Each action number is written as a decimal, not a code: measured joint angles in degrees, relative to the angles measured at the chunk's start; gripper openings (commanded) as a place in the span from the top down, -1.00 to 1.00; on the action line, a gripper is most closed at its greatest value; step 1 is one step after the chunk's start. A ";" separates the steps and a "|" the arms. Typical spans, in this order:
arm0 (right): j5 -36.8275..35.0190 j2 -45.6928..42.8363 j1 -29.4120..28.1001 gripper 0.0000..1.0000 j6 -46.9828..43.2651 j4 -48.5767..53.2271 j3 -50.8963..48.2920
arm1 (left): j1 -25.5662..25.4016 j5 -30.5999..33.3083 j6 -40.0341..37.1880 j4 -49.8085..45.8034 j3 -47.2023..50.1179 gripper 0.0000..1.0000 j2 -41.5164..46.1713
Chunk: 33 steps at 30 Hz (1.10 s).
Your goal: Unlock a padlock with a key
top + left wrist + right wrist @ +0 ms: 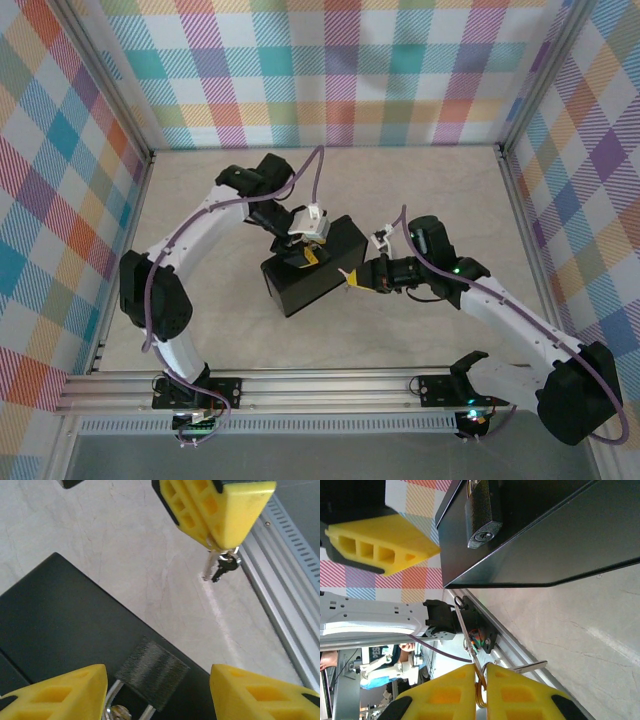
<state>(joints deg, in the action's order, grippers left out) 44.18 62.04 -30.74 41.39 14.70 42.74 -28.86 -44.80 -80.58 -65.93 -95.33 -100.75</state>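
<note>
Right gripper (481, 669) pinches key (530, 667); left gripper (157, 682) gapes astride padlock (152, 670), keyhole (482, 536) facing right wrist

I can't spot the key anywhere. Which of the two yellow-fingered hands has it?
The right hand, pinched shut on the thin silvery metal key. The left hand is open, its fingers either side of the small dark padlock on the black box.

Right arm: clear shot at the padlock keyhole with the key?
Probably yes: the padlock turns its keyhole toward the right claw with nothing between, and the left claw straddles the body without covering it. The key looks off-axis, so it needs re-aiming.
</note>
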 measured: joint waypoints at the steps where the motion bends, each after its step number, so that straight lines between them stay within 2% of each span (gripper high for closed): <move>1: -0.22 0.00 -0.13 0.74 0.15 0.00 -0.02 | 0.00 -0.02 -0.57 0.04 -0.28 -0.13 -0.55; 13: -0.48 0.13 -1.51 0.74 2.34 -1.42 -1.14 | -0.15 1.16 -4.87 -0.15 -1.14 -0.13 -3.17; 33: 0.46 7.76 -1.57 0.74 5.79 -8.26 -1.01 | -0.92 1.44 -6.25 0.61 -1.07 0.04 -4.26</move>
<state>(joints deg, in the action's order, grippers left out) 44.64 69.80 -32.32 47.18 6.44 41.74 -29.78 -43.35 -86.83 -65.32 -96.40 -105.01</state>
